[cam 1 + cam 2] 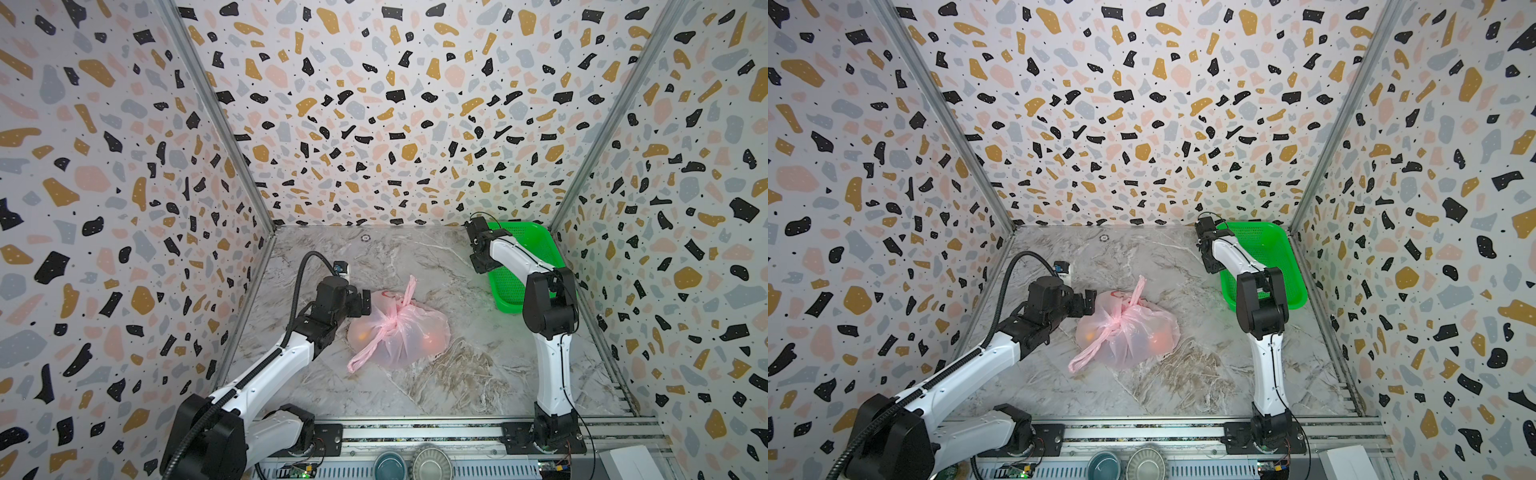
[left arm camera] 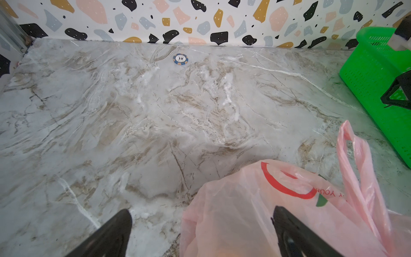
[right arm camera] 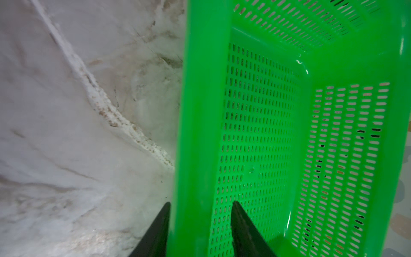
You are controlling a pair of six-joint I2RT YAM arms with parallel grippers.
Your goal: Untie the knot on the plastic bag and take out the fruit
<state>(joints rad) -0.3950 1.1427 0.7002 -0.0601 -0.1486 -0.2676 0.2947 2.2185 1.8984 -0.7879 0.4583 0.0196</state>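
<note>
While left jaws gape beside the plastic bag [image 1: 419, 328], right jaws straddle the basket [image 1: 507, 297], grip unclear.

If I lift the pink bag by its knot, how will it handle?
Likely floppy: the plastic bag is thin, translucent film slumped on the table, so it should sag below the knot. Probably bottom-heavy: the fruit shows through as rounded lumps that may roll inside. The glossy film could slip under a light pinch.

The plastic bag [image 1: 1142, 328] is seen lying on the worktop [image 1: 1183, 374], closed by the knot [image 1: 1116, 325], with orange fruit [image 1: 1160, 341] showing through. The left end effector [image 1: 1086, 303] is held just beside it, jaws spread. A green basket [image 1: 1273, 245] is set far right.
</note>
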